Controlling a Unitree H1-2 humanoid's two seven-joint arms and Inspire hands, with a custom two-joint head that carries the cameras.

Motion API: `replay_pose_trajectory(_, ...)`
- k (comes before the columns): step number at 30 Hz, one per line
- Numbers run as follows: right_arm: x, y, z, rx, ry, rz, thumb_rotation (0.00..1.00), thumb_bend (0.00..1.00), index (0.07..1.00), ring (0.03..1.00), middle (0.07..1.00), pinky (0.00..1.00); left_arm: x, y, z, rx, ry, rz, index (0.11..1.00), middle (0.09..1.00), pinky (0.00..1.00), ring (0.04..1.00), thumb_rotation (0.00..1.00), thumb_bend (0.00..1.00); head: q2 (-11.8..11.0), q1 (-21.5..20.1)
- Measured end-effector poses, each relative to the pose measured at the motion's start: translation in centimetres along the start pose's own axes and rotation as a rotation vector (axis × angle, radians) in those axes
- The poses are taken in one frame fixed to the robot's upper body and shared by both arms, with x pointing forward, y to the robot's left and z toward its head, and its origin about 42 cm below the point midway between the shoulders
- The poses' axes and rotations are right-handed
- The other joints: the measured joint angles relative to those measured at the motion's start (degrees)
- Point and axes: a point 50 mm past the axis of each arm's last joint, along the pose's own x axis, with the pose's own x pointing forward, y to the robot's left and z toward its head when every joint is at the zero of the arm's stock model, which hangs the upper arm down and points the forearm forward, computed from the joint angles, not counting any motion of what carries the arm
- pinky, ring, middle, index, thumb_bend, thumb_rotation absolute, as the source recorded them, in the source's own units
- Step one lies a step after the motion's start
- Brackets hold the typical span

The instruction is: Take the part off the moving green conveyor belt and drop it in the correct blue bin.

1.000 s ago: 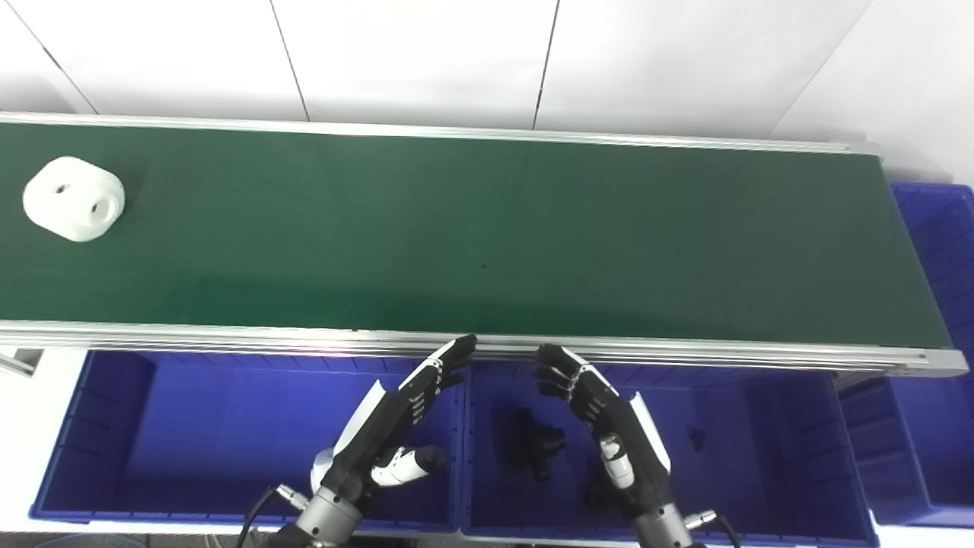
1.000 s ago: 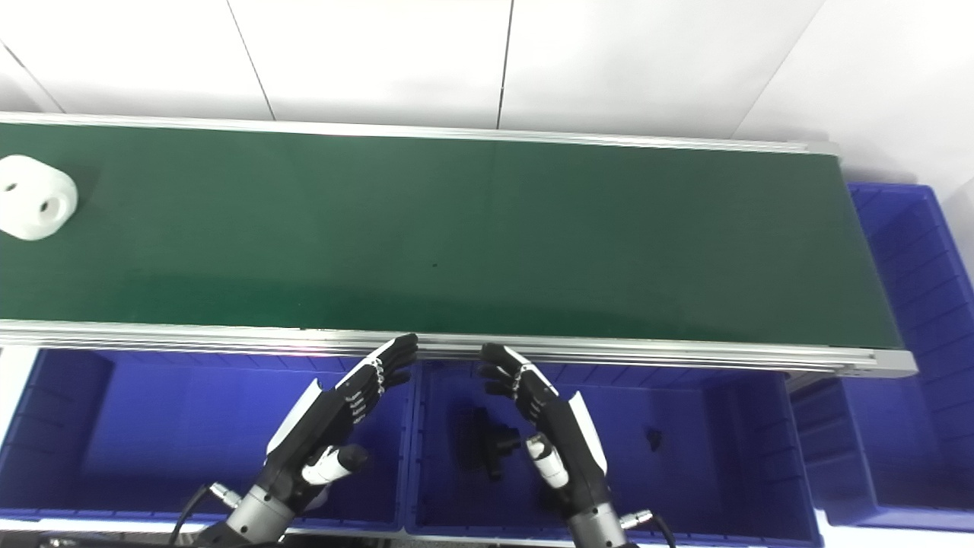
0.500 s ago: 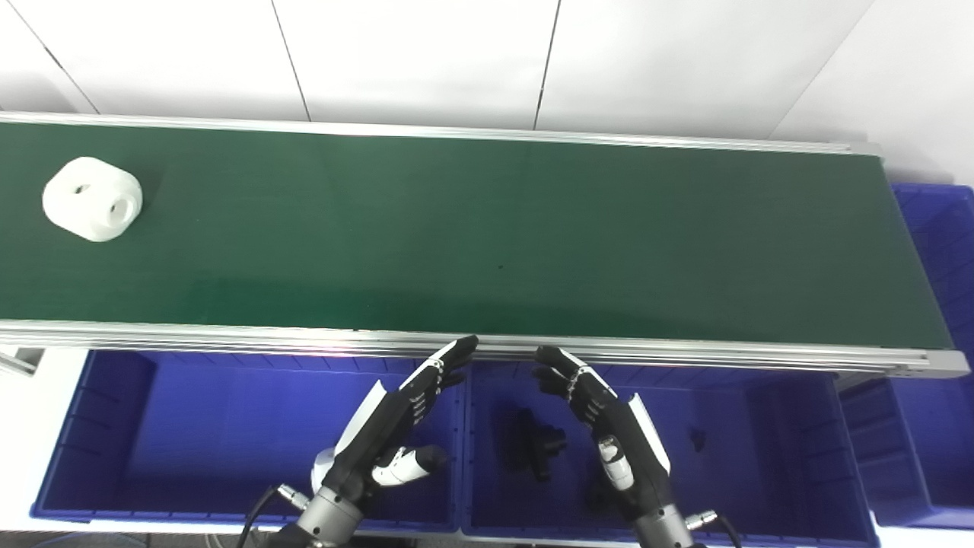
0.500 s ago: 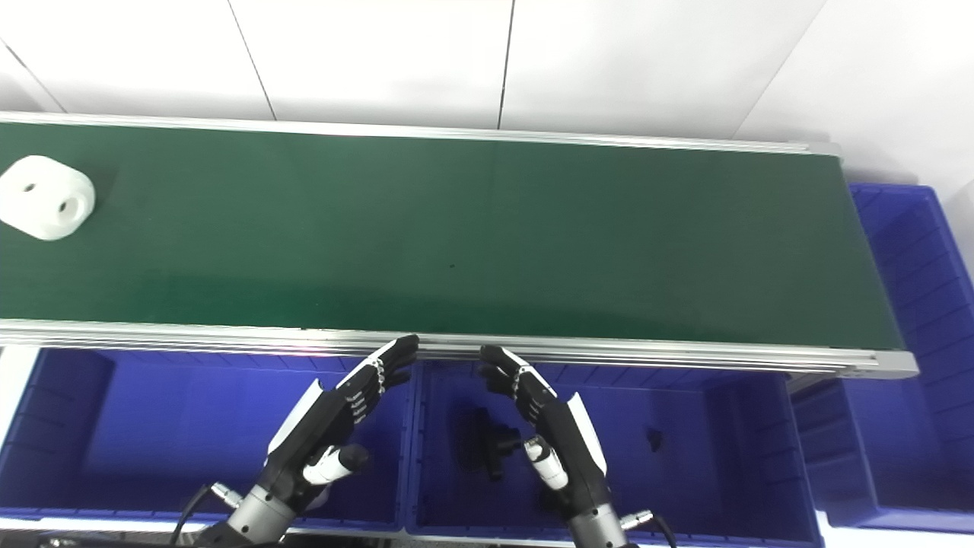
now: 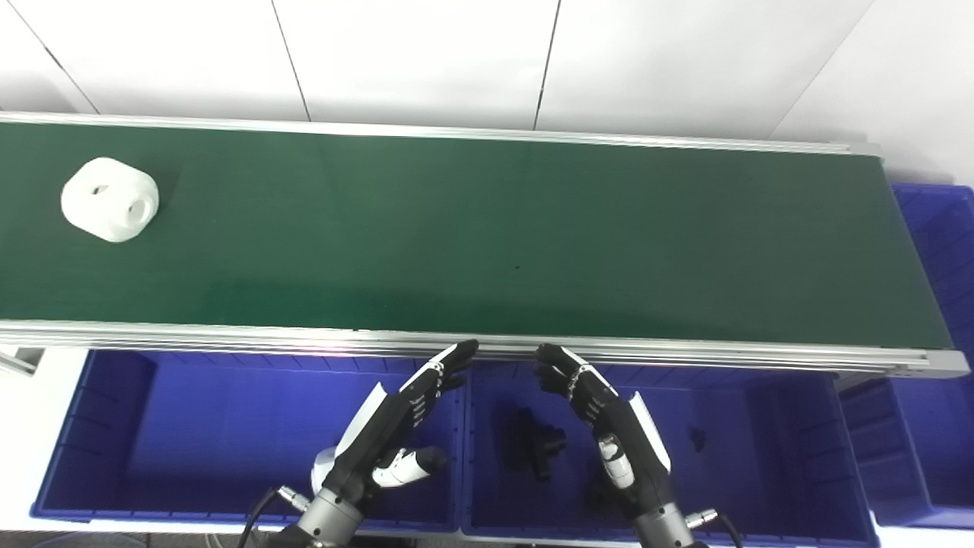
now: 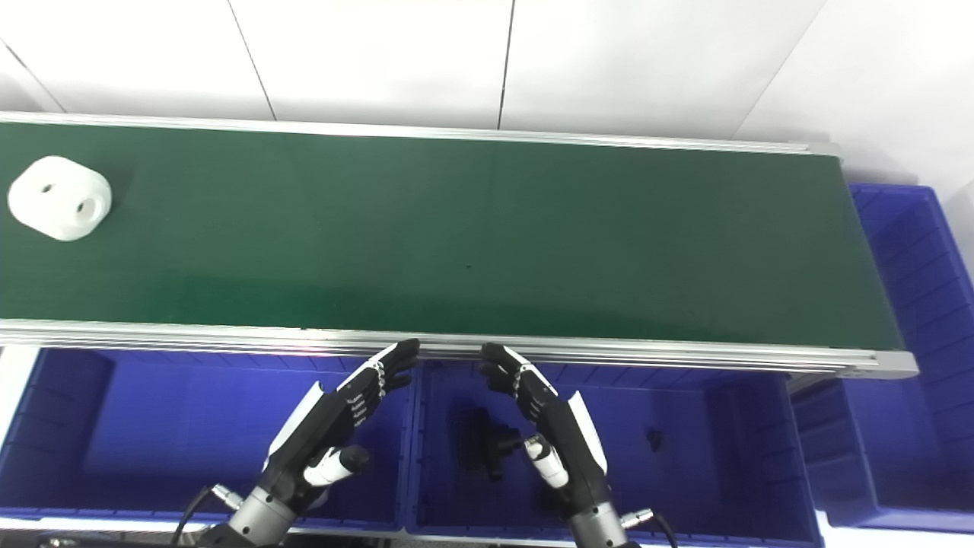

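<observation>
A white rounded part (image 5: 111, 199) with two holes lies on the green conveyor belt (image 5: 487, 236) at its far left. My left hand (image 5: 392, 422) and right hand (image 5: 601, 415) hover open and empty over the blue bins below the belt's near rail, fingertips close to the rail, far from the part. The left blue bin (image 5: 228, 434) holds nothing I can see. The middle blue bin (image 5: 746, 449) holds dark parts (image 5: 533, 445).
A third blue bin (image 5: 940, 251) stands past the belt's right end. The aluminium rail (image 5: 228, 339) runs along the belt's near edge. A white wall lies behind the belt.
The white part has travelled rightward along the belt. Both hands have stayed nearly still.
</observation>
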Motion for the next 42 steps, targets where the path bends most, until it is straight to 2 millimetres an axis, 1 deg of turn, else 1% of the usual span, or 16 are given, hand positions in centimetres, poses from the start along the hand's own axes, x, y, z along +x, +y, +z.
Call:
replay_pose_trajectory(19,0.0,0.0,0.0,-0.006,0.002,0.0,1.0,1.0,0.857,0.829,0.861,0.79,0.1,0.1,0.0,0.0,-0.002,0.0,0.912,0.948,0.91,0.946,0.83,0.94,-0.17,-0.18)
replay_pose_trajectory(20,0.0,0.0,0.0,-0.007,0.002,0.0,1.0,1.0,0.856,0.829,0.859,0.79,0.1,0.1,0.0,0.001,-0.001,0.0,0.912,0.947,0.9,0.945,0.84,0.94,-0.61,-0.18)
replay_pose_trajectory(21,0.1,0.0,-0.1,-0.007,0.003,0.0,1.0,1.0,0.855,0.83,0.859,0.78,0.1,0.1,0.0,0.001,0.0,0.0,0.909,0.945,0.9,0.942,0.84,0.94,-1.66,0.26)
replay_pose_trajectory(23,0.0,0.0,-0.3,-0.005,0.011,0.001,1.0,1.0,0.854,0.832,0.861,0.77,0.1,0.1,-0.3,0.001,0.003,0.0,0.903,0.938,0.9,0.937,0.84,0.94,-2.19,0.79)
replay_pose_trajectory(24,0.0,0.0,-0.5,-0.002,0.019,0.002,1.0,1.0,0.855,0.835,0.864,0.77,0.1,0.0,-0.6,0.0,0.008,-0.001,0.9,0.936,0.9,0.936,0.84,0.94,-3.33,1.84)
replay_pose_trajectory(25,0.0,0.0,-0.7,0.002,0.025,0.003,0.99,1.0,0.855,0.838,0.865,0.77,0.0,0.0,-0.9,-0.002,0.014,-0.002,0.898,0.935,0.9,0.938,0.84,0.95,-3.34,1.85)
replay_pose_trajectory(26,0.0,-0.1,-0.8,0.004,0.027,0.003,0.99,1.0,0.853,0.834,0.863,0.77,0.0,0.0,-1.1,-0.004,0.017,-0.002,0.896,0.936,0.9,0.937,0.84,0.96,-4.56,2.98)
replay_pose_trajectory(28,-0.1,-0.2,-0.9,0.004,0.031,0.004,0.99,1.0,0.851,0.828,0.856,0.77,-0.1,-0.1,-1.4,-0.006,0.027,-0.003,0.893,0.935,0.9,0.934,0.85,0.96,-5.36,3.6)
replay_pose_trajectory(29,0.0,-0.3,-1.0,0.003,0.035,0.004,0.99,1.0,0.852,0.828,0.855,0.78,-0.1,-0.1,-1.5,-0.006,0.028,-0.003,0.889,0.934,0.9,0.934,0.84,0.96,-6.4,4.3)
replay_pose_trajectory(30,0.0,-0.4,-1.2,0.004,0.04,0.004,0.99,1.0,0.852,0.827,0.855,0.78,0.0,-0.1,-1.5,-0.007,0.027,-0.004,0.887,0.933,0.9,0.932,0.83,0.96,-6.42,4.31)
replay_pose_trajectory(31,0.0,-0.4,-1.3,0.005,0.044,0.004,0.99,1.0,0.852,0.827,0.856,0.78,0.1,-0.2,-1.6,-0.008,0.027,-0.004,0.883,0.93,0.9,0.929,0.83,0.97,-7.72,4.83)
replay_pose_trajectory(32,0.1,-0.5,-1.4,0.006,0.045,0.006,0.99,1.0,0.852,0.827,0.856,0.78,0.2,-0.2,-1.7,-0.011,0.029,-0.004,0.881,0.929,0.9,0.928,0.82,0.97,-7.73,4.83)
replay_pose_trajectory(33,0.2,-0.6,-1.4,0.006,0.044,0.009,0.99,1.0,0.852,0.83,0.856,0.78,0.3,-0.2,-1.9,-0.013,0.033,-0.005,0.877,0.926,0.89,0.924,0.83,0.98,-9.04,4.92)
replay_pose_trajectory(35,0.3,-0.7,-1.7,0.016,0.052,0.015,0.99,1.0,0.851,0.83,0.856,0.78,0.5,-0.4,-2.2,-0.018,0.04,-0.004,0.873,0.927,0.89,0.927,0.83,0.99,-9.75,5.97)
replay_pose_trajectory(39,0.3,-1.0,-2.1,0.027,0.063,0.019,0.98,1.0,0.85,0.83,0.858,0.79,1.0,-0.6,-2.2,-0.026,0.034,-0.002,0.87,0.92,0.89,0.917,0.83,0.98,-10.46,6.59)
replay_pose_trajectory(42,0.2,-1.4,-2.5,0.039,0.076,0.016,0.98,1.0,0.851,0.833,0.861,0.8,1.2,-0.7,-2.5,-0.028,0.041,-0.003,0.869,0.918,0.88,0.916,0.83,0.98,-10.55,7.12)
